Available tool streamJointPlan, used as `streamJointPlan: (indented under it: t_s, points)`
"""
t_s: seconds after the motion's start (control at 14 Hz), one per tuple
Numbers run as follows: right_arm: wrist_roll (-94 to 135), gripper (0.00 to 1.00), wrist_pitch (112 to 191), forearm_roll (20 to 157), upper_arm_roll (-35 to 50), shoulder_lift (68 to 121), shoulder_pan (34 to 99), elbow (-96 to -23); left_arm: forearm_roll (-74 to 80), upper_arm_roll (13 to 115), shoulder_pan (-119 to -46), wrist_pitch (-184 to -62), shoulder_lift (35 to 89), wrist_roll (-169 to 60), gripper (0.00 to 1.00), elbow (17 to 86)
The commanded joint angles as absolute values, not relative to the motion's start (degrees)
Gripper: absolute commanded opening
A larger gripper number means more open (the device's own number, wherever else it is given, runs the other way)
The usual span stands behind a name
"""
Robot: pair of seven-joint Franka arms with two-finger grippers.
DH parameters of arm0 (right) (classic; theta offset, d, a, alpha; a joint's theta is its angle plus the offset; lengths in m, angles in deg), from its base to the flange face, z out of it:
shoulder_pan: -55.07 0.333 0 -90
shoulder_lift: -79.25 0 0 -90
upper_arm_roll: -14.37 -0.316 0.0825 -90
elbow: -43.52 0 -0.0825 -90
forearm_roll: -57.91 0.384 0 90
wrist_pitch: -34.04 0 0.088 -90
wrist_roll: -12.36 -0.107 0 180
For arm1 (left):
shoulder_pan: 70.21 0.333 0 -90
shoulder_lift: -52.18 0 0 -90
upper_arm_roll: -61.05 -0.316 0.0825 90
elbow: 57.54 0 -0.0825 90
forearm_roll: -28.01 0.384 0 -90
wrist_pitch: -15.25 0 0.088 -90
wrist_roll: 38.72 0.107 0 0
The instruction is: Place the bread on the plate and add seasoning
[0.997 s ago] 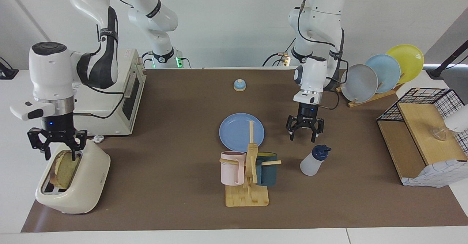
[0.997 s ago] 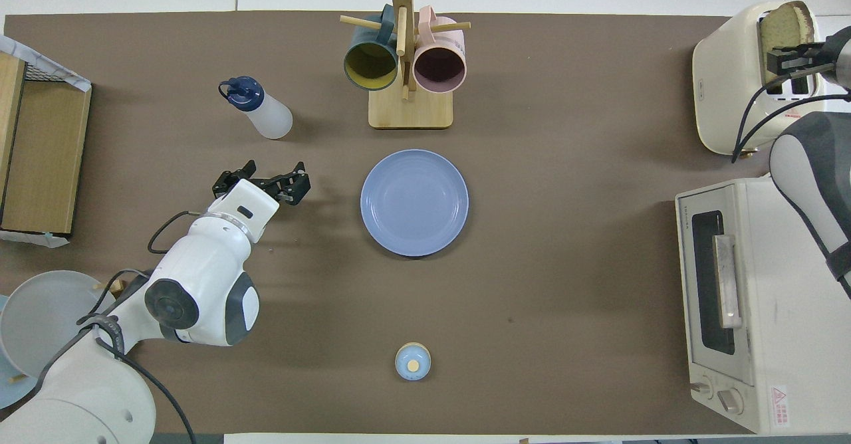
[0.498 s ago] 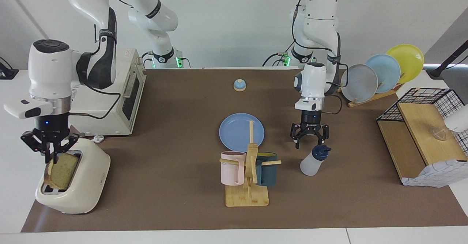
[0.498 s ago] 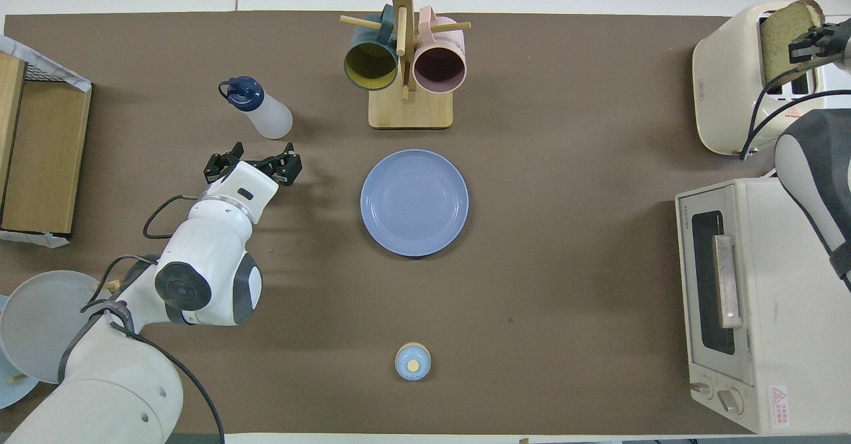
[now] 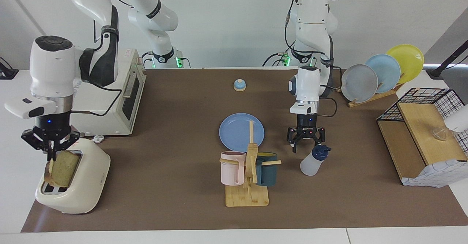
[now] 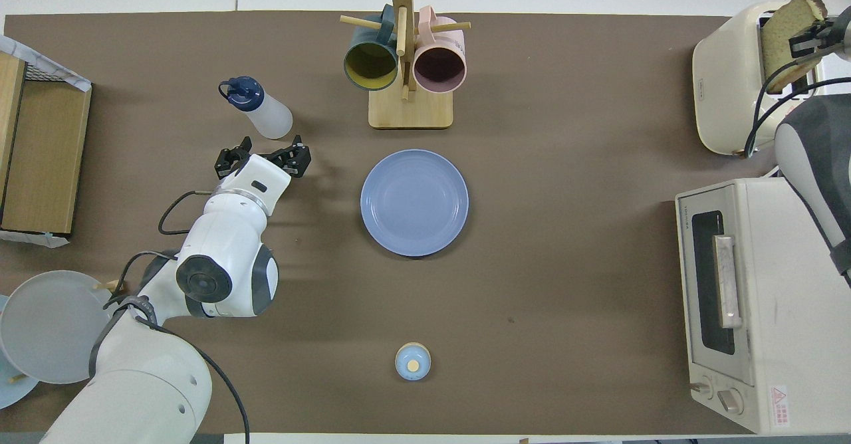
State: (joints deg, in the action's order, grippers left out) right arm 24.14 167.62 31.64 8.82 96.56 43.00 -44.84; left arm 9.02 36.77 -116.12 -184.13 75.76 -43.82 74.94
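The bread [image 5: 63, 168] [image 6: 783, 40] stands upright, partly raised out of the cream toaster [image 5: 81, 185] [image 6: 725, 78] at the right arm's end of the table. My right gripper [image 5: 51, 155] [image 6: 806, 38] is shut on the slice's top edge. The blue plate [image 5: 236, 130] [image 6: 414, 203] lies bare mid-table. The seasoning [image 5: 313, 160] [image 6: 258, 106] stands on the mat, white with a navy cap. My left gripper [image 5: 306, 144] [image 6: 264, 159] hangs open over the mat just beside the bottle's cap, not touching it.
A wooden mug rack [image 5: 248, 194] [image 6: 410, 108] with a pink and a teal mug stands beside the plate. A toaster oven [image 5: 126, 98] [image 6: 744, 311], a small bell [image 5: 239, 85] [image 6: 413, 361], a plate rack [image 5: 380, 77] and a wire-and-wood shelf [image 5: 420, 134] ring the mat.
The right gripper has shut on the bread and drawn it a little up out of the toaster. The left gripper has come down and closer to the seasoning bottle, still open.
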Motion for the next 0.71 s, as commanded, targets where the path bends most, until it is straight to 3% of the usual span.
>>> streamJointPlan:
  t_s: [0.0,0.28,0.64]
  points:
    - [27.21,0.0,160.1,30.67,8.22,95.79,44.78,-40.24,7.27,33.2,-119.16,-185.14,78.1,-43.99,1.0,73.5]
    - [26.51,0.0,149.21,34.34,7.52,90.25,51.89,-40.07,7.0,32.66,-119.34,-185.14,80.74,-43.99,1.0,69.2]
    - [8.08,0.0,140.31,46.99,6.37,88.84,59.53,-40.33,7.62,32.31,-118.56,-185.31,80.92,-43.9,1.0,68.14]
